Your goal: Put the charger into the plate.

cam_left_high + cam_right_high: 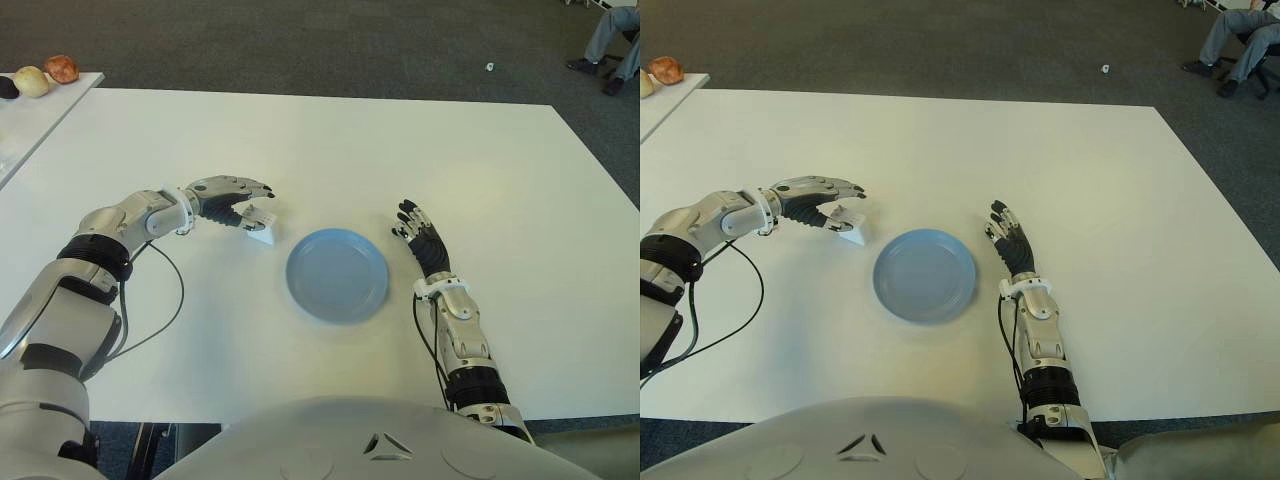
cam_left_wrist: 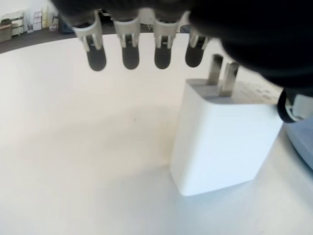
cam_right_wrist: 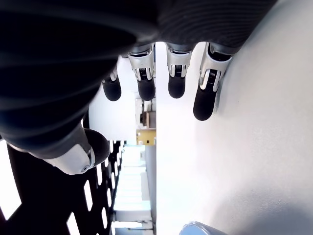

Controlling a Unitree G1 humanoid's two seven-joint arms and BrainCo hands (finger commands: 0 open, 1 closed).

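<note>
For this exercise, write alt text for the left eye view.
The robot's left hand reaches over a small white plug-in charger on the white table, left of an empty round blue plate. The right hand lies open right of the plate.

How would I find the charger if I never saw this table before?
Look at the big white table and find the round blue plate near the middle. Just to the robot's left of it, under the left hand, stands the charger: a small white block with two metal prongs on top.

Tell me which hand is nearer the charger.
Left. The left hand hovers right over the charger, fingers open around it; the right hand lies beyond the plate, on its far side.
</note>
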